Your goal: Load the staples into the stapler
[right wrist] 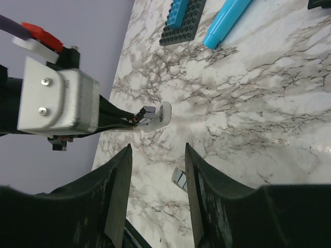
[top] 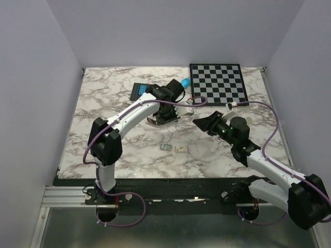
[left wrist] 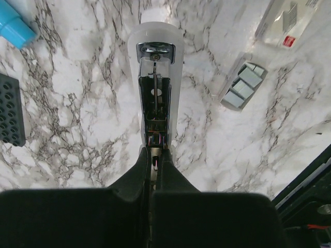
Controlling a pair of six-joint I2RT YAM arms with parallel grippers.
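Reaching over the counter (top: 103,103), both claws face each other near its middle: left claw (left wrist: 154,152) clamped on the rear of the stapler (left wrist: 155,77), rail exposed; right claw (right wrist: 158,191) spread, empty. Nearby lie the staples (left wrist: 242,86). Risk: if you press them in hard, the stapler may pivot in that narrow grip. Count: two claws, one stapler, one staples cluster.

A black-and-white checkerboard (top: 217,83) is lying at the far right of the marble table (top: 103,98). A bright blue cylinder (top: 184,82) is resting just beside its left edge, and a dark studded plate (top: 138,91) is sitting farther left.
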